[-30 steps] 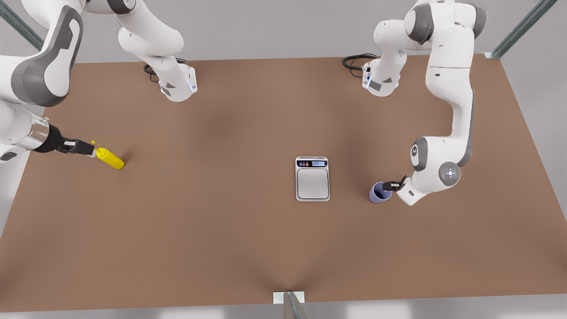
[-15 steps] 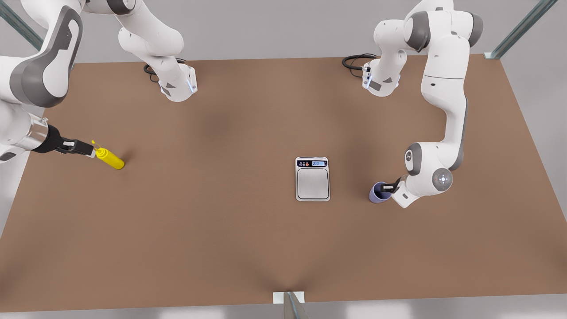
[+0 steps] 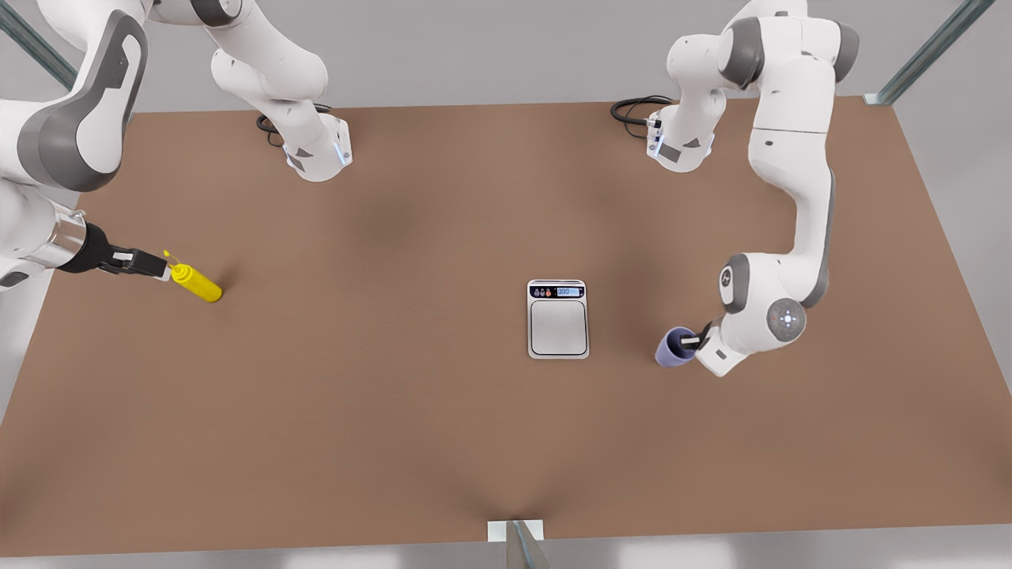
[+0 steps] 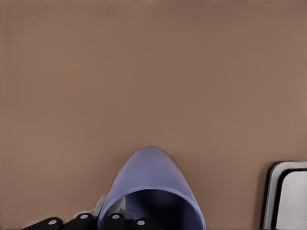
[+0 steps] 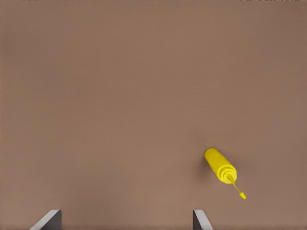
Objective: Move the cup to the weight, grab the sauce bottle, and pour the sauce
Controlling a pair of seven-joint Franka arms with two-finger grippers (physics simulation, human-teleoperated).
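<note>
The left gripper [image 3: 691,341], at the right of the front view, has its fingers closed on the rim of the cup [image 3: 672,348]: one finger sits inside the mouth and one outside, as the left wrist view also shows [image 4: 152,189]. Compared with half a second ago and a second ago, the cup has shifted slightly toward the front view's left and lower, and it now leans rather than standing square; the forearm above it has drawn in. This is judged to be the start of the carry toward the weight [image 3: 558,318], which lies in the middle of the front view, near the cup but apart from it. The first step is therefore under way and not yet complete.

The right gripper [image 3: 154,268], at the left edge of the front view, waits above the sauce bottle [image 3: 198,284], unchanged across the three moments. Its fingers are spread wide in the right wrist view and hold nothing. The bottle stands upright on the brown surface [image 3: 395,435], nozzle toward the gripper.

Writing: the weight's dark display strip shows lit digits and small coloured buttons; the digits cannot be read with confidence. No brand or label is visible on the cup or the bottle.
</note>
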